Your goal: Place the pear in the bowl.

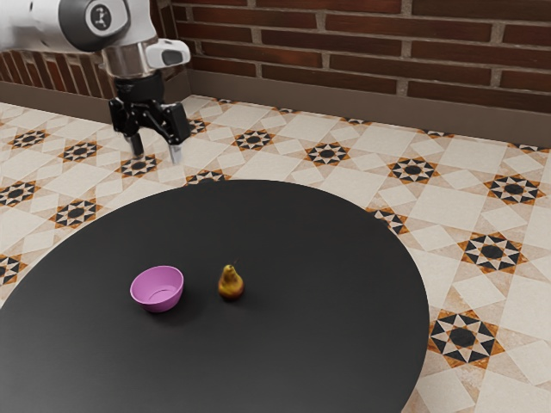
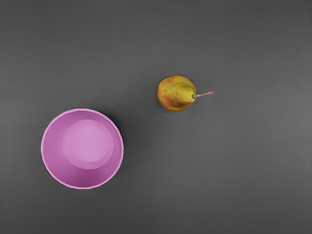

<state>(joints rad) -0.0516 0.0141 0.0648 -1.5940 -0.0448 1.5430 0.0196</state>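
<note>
High over the table's far side in the exterior view, my gripper (image 1: 156, 156) stands open, its fingers apart with nothing between them. The yellow-brown pear (image 1: 230, 284) stands upright on the table, stem up, well below my hand. Beside it, toward the exterior view's left and not touching, is the pink bowl (image 1: 158, 289), upright with nothing inside. From above, the wrist view has the pear (image 2: 176, 93) with its stem and the bowl (image 2: 82, 148) with a gap of table between them.
The round black table (image 1: 327, 344) carries both things. Behind it are a patterned tile floor (image 1: 293, 159) and a brick wall (image 1: 362, 43) with a plain base.
</note>
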